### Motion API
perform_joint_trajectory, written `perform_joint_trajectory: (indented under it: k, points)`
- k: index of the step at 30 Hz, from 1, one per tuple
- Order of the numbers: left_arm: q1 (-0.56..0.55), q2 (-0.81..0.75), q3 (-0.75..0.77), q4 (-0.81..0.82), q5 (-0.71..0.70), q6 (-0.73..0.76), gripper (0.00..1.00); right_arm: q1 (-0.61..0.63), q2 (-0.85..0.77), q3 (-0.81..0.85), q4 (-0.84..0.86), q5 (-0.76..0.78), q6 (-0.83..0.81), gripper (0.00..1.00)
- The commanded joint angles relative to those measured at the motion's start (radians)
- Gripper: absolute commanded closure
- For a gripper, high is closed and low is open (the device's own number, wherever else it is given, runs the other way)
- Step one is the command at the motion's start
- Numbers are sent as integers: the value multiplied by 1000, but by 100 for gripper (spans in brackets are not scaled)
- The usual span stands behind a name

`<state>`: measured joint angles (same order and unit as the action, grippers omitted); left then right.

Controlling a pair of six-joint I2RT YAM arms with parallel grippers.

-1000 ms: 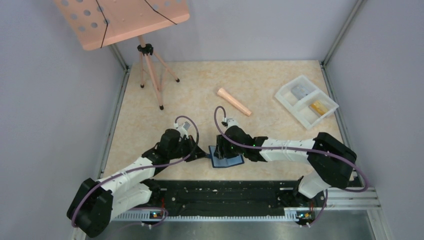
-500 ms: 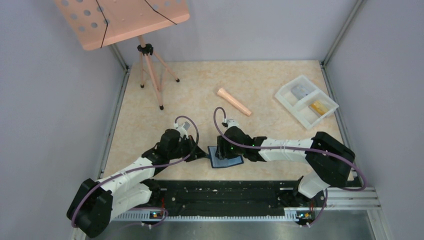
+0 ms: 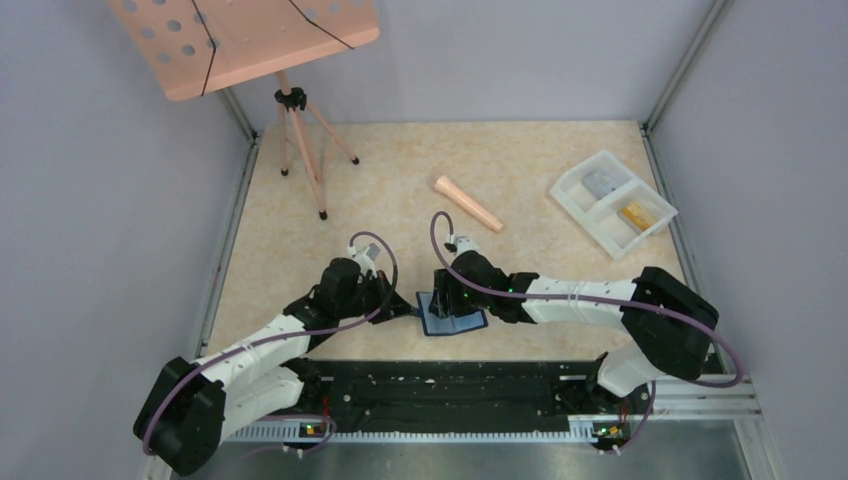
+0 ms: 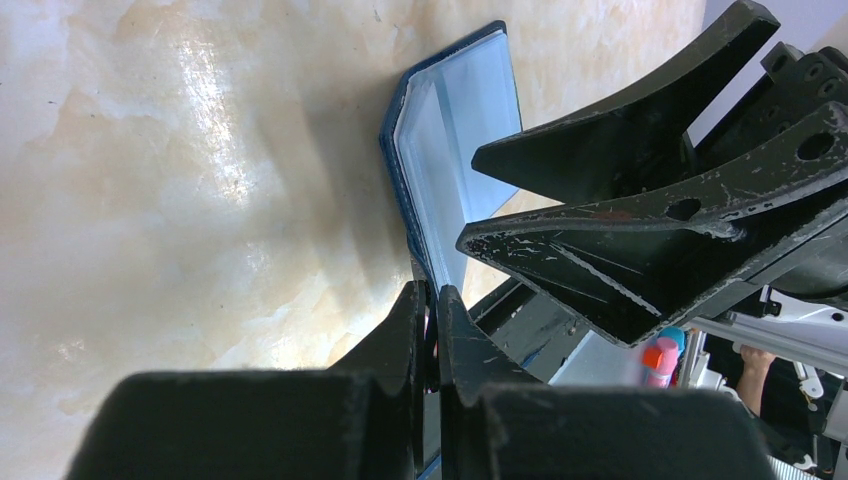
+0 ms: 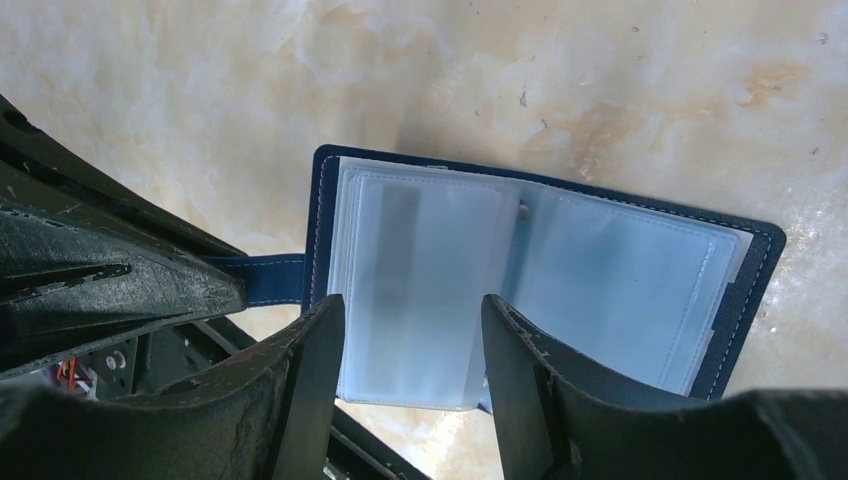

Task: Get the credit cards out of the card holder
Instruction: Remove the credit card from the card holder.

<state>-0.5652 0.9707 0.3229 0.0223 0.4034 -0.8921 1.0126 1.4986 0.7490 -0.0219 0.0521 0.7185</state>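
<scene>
The card holder lies open near the table's front edge, dark navy with pale blue clear pockets. My left gripper is shut on its short closing tab; in the left wrist view the jaws are pinched on the tab. My right gripper is open just above the holder, its fingers on either side of the left pocket leaf. I cannot tell whether the pockets hold cards. A tan-gold card and a grey-silver card lie in the white tray.
The white two-compartment tray stands at the back right. A peach cone-shaped stick lies mid-table. A music stand on a tripod stands at the back left. The black rail runs along the front edge.
</scene>
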Motion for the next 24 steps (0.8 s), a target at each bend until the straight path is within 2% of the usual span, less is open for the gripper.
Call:
perform_joint_trajectory:
  k: [1,13,24]
  points:
    - [1,-18,-10,34,5,-4,100,14,-13,47,35,-9,1,46]
    - [-1,-23,-11,35,6,-7,100,22,53,57,30,-3,0,43]
    - [0,-23,-10,27,3,-1,100,22,19,62,-59,91,-18,50]
